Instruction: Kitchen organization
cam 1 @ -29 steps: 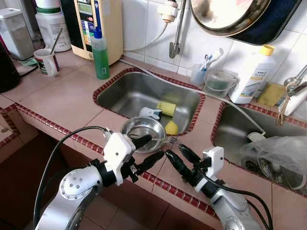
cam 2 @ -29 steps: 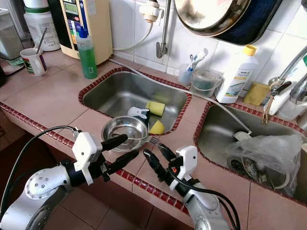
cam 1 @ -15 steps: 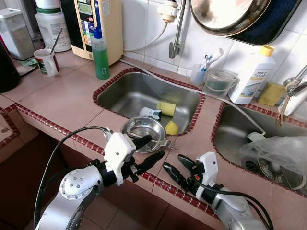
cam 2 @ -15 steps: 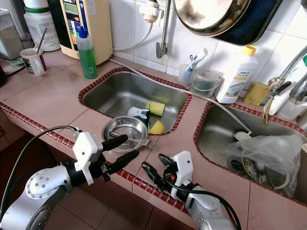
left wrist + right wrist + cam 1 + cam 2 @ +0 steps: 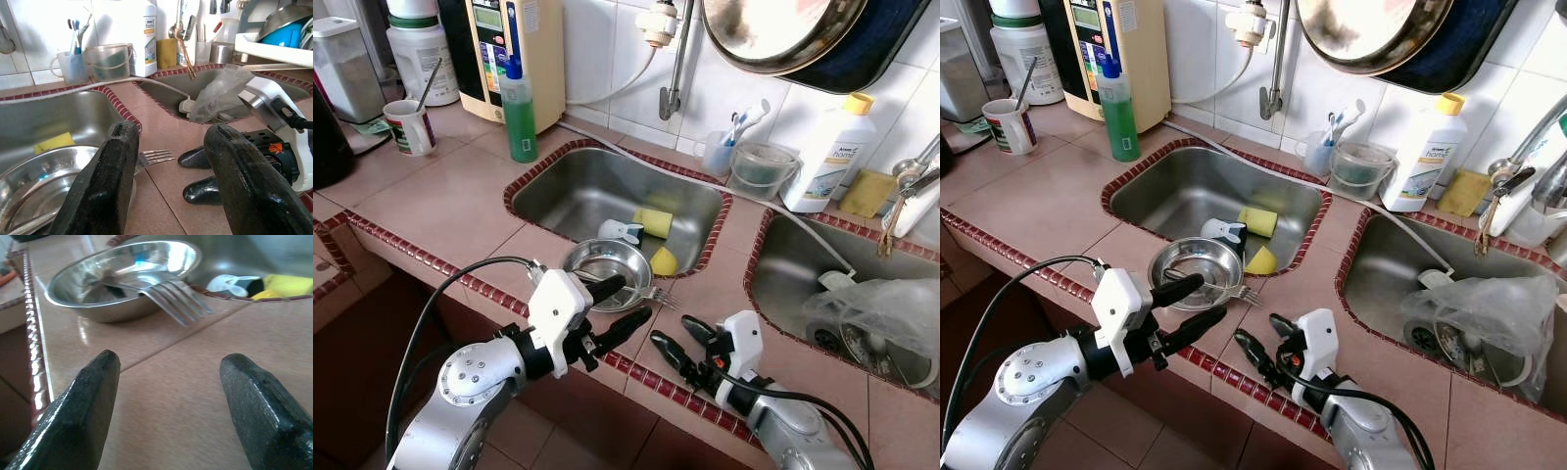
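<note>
Hovering low over the tiled counter (image 5: 440, 211), the right gripper (image 5: 677, 343) is sitting with its fingers spread wide and empty, pulled back from the fork (image 5: 651, 292) it was nearly touching a second ago. That fork is lying ahead of those fingertips, apart from them, its handle resting in the steel bowl (image 5: 605, 269) and its tines jutting over the rim onto the tile. Reaching in from the other side, the left gripper (image 5: 625, 304) is holding its fingers open, one above the bowl's near rim and one just outside it, much as before. Behind the bowl, yellow sponges (image 5: 656, 223) are lying in the sink (image 5: 568, 191); whether the upper left finger is touching the bowl cannot be told.
</note>
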